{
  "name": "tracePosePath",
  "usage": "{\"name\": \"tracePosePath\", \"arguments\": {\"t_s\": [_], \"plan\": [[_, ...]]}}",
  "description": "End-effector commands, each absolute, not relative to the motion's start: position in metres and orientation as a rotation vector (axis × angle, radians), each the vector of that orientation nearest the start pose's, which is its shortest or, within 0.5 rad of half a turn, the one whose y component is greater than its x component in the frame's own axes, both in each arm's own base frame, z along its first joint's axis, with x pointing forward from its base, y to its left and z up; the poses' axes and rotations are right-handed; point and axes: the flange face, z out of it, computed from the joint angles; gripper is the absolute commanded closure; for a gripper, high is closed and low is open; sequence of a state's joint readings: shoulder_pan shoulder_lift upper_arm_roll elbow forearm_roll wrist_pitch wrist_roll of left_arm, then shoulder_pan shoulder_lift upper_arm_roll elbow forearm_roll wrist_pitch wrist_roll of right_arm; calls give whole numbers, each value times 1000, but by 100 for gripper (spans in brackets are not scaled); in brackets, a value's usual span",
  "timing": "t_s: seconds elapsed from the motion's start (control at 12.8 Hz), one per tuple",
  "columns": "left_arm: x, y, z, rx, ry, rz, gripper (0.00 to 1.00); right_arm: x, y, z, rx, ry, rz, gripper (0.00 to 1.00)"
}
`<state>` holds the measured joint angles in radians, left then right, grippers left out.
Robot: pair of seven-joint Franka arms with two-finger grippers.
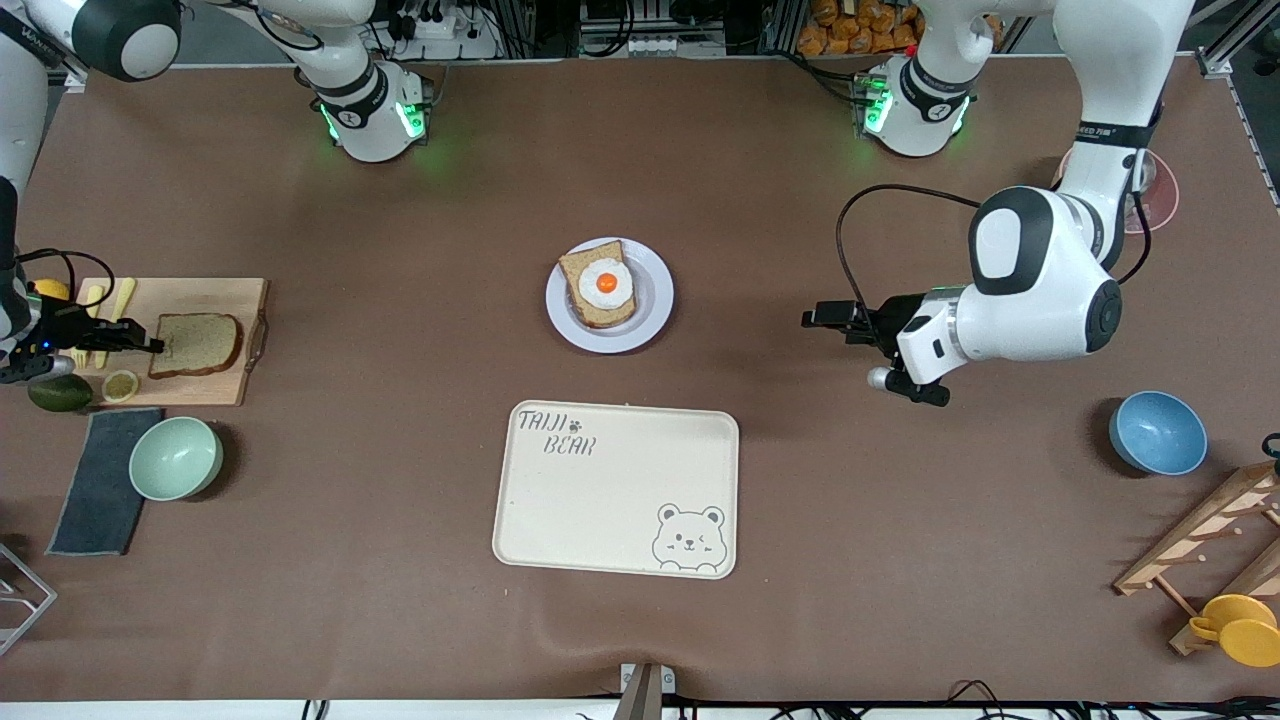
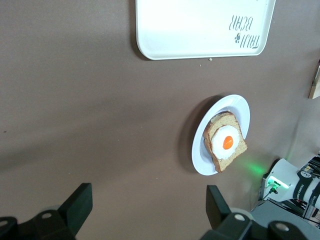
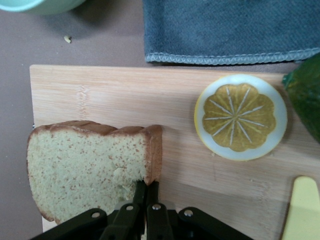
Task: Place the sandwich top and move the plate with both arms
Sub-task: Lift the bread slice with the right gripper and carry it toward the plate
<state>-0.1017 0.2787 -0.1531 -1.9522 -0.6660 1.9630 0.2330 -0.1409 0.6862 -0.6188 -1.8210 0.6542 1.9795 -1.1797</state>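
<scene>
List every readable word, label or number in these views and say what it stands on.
"TAIJI" and a second, unclear word: printed at a corner of the cream tray, with a paw mark; a bear drawing sits at the diagonal corner.
Black band on the left arm: white lettering, too small to read.
Nothing else readable.

Grainy wooden board, woven grey cloth, porous sandwich top.

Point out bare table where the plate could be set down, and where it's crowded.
Free: the tray itself, and the brown table between plate and left gripper. Crowded: the cutting board, where the right gripper pinches the bread slice beside the lemon slice and avocado.
</scene>
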Motion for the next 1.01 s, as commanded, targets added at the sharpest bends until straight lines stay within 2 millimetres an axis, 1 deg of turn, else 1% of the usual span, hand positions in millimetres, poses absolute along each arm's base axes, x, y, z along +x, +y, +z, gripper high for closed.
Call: {"name": "tracePosePath", "arguments": {"t_s": [0.0,0.16,0.23,0.39,0.62,0.7,0.78,0.86,0.94], "plan": [[561,-186,334,2475,-185,-318,0,482,-368,187,-2725,-123,94,100],[562,-185,335,2477,-182,-310,0,498,-352,208,-2621,-128,142,100],[562,-185,336,2477,-183,-306,0,506,-348,221,-2580,-109,174,100],[562,-185,336,2478,-182,-304,0,522,-337,247,-2545,-84,241,100],[563,-187,336,2482,-181,-288,0,533,-313,268,-2460,-76,335,100],[563,-188,335,2483,-181,-288,0,536,-301,273,-2422,-63,382,100],[564,-188,336,2483,-180,-281,0,538,-290,276,-2385,-46,427,100],[564,-189,334,2487,-189,-270,0,538,-278,273,-2346,-41,458,100],[564,-191,330,2483,-213,-268,0,543,-262,271,-2316,-69,476,100]]}}
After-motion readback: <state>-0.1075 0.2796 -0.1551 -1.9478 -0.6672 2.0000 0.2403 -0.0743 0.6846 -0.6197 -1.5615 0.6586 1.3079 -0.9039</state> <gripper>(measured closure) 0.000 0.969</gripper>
